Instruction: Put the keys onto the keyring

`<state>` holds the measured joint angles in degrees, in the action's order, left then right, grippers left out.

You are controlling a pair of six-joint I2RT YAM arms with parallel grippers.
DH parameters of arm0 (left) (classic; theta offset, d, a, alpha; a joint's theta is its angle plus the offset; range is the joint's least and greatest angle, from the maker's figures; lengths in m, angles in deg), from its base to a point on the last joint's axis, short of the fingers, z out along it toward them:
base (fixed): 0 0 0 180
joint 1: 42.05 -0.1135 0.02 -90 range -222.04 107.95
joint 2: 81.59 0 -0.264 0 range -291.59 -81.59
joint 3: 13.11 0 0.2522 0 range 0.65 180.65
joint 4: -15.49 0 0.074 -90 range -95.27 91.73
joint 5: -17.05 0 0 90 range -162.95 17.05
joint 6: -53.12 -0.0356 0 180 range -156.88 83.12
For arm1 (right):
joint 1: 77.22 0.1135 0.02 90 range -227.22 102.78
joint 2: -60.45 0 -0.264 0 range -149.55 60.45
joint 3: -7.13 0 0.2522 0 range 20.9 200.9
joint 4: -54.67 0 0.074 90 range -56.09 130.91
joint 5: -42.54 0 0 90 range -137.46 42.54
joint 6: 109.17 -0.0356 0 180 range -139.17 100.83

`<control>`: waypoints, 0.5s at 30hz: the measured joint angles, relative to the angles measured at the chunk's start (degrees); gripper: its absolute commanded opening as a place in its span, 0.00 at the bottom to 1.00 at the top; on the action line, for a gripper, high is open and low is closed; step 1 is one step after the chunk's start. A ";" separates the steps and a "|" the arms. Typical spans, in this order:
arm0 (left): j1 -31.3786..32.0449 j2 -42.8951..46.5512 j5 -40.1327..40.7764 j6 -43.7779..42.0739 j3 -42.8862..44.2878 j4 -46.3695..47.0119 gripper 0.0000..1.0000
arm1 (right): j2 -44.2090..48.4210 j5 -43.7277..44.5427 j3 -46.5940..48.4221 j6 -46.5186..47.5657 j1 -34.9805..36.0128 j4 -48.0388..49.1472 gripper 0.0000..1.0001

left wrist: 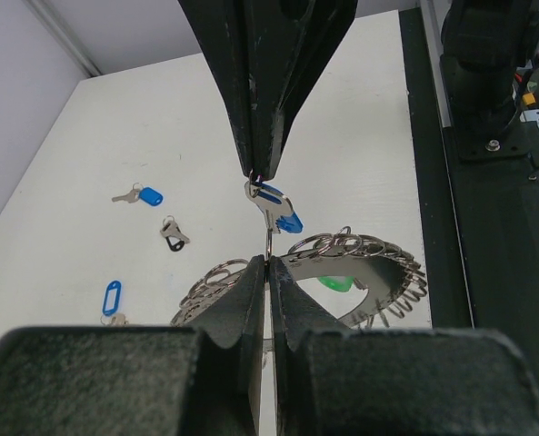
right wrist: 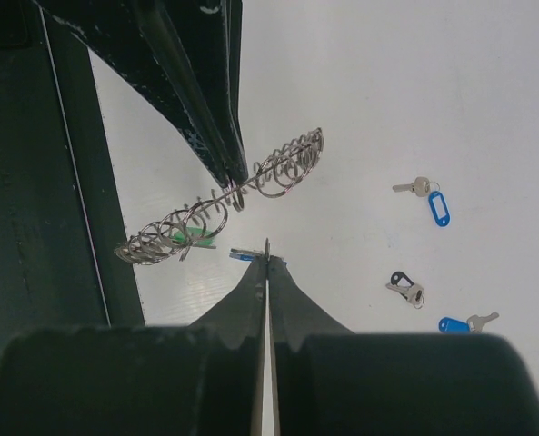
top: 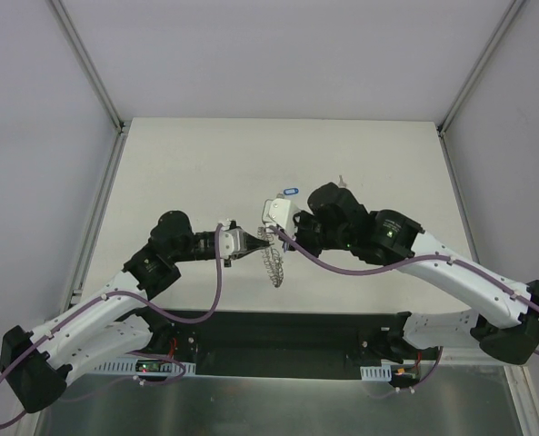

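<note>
Left wrist: loose keys (left wrist: 143,195) left of keyring (left wrist: 342,243)

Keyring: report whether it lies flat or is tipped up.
Tipped up, not flat: from above the keyring shows only as a narrow strip, its rim pinched in the shut left gripper.

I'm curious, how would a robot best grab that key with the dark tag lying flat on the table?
Probably from straight above, pinching the dark-tagged key across its tag's narrow width. It lies flat on the table, so sideways approaches find no edge, and it sits apart from the other keys.
</note>
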<state>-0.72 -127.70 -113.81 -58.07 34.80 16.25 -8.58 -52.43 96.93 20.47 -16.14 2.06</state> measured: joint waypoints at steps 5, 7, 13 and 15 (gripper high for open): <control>0.02 0.00 0.90 0.00 -0.22 0.22 0.00 | 0.00 0.57 -0.20 1.01 0.66 0.04 0.01; 0.04 0.00 0.92 0.00 -0.24 0.24 0.00 | 0.00 0.72 -0.35 1.40 0.85 0.04 0.01; 0.37 -0.07 0.98 0.59 -0.35 0.79 0.00 | 0.02 0.87 -1.01 2.03 1.29 0.22 0.01; 0.37 -0.22 0.98 0.90 -0.35 1.18 0.00 | 0.02 0.90 -1.27 2.25 1.33 0.57 0.01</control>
<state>-0.35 -127.92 -112.83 -57.18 34.45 17.43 -8.56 -51.54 95.66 22.72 -14.81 2.63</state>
